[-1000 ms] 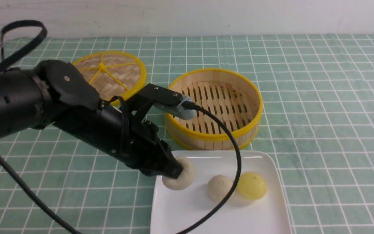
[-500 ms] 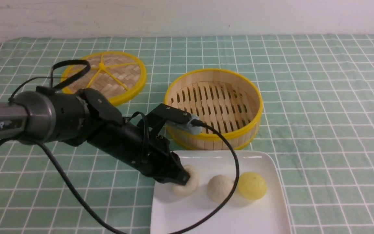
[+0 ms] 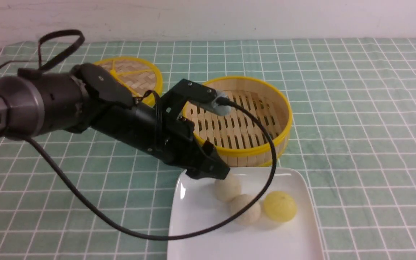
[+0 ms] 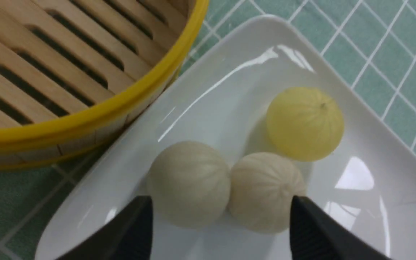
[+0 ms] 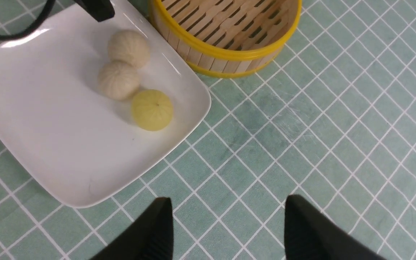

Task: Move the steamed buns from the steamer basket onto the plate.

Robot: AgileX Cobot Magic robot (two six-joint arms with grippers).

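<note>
Tabletop seen from the robot's side; 12 o'clock is the far wall, and items are listed from left to right.

The left arm (image 3: 49, 104) enters at 9 o'clock and slopes down toward the centre, trailing a black cable (image 3: 121, 227) that loops over the near cloth and the plate. Behind it, at 10 o'clock, lies the woven lid (image 3: 139, 76), flat and partly hidden by the arm.

The left gripper (image 3: 211, 170) hangs just above the plate's 11 o'clock corner. In the wrist view its fingers (image 4: 135, 227) are spread wide and clamp nothing, and both pale buns lie below the gap.

The steamer basket (image 3: 237, 151) stands upright at the centre with its slotted floor exposed, just beyond the plate's far edge.

The plate (image 3: 294, 231) sits at 6 o'clock and carries all three steamed buns:
- The first beige bun (image 3: 227, 188) lies nearest the fingertips.
- The second beige bun (image 3: 246, 213) touches it at its 5 o'clock side.
- The yellow bun (image 3: 279, 206) lies just beside the second at its 3 o'clock.

The green checked tablecloth (image 3: 356, 126) covers the table out to 3 o'clock.

The right gripper (image 5: 226, 231) appears only in its own wrist view, well above the cloth beside the plate. Its jaws are parted and nothing is between them.
</note>
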